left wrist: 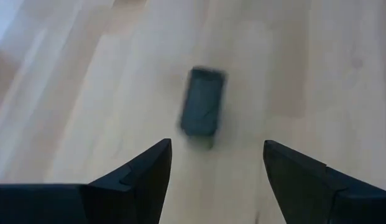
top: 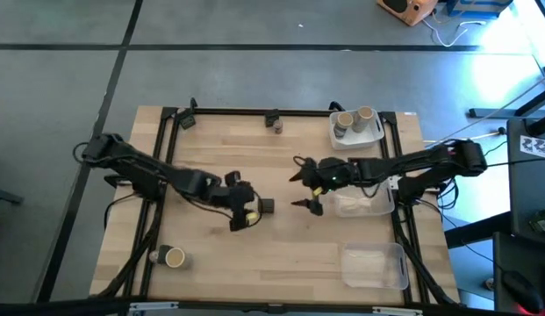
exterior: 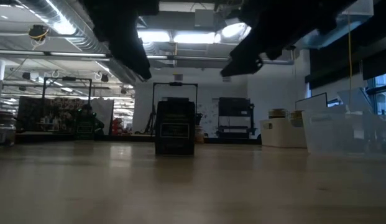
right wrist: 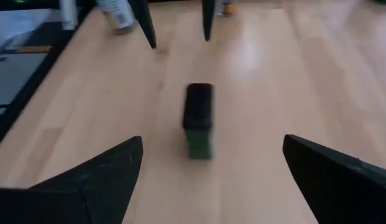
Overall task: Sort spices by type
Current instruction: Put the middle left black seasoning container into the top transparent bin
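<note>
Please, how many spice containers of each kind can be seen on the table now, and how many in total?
Tan-topped round jars: 3
Dark grey blocky containers: 4
Greyish-silver round jars: 2
Total: 9
A small grey thing at the table's far edge is too small to tell and is not counted.
</note>
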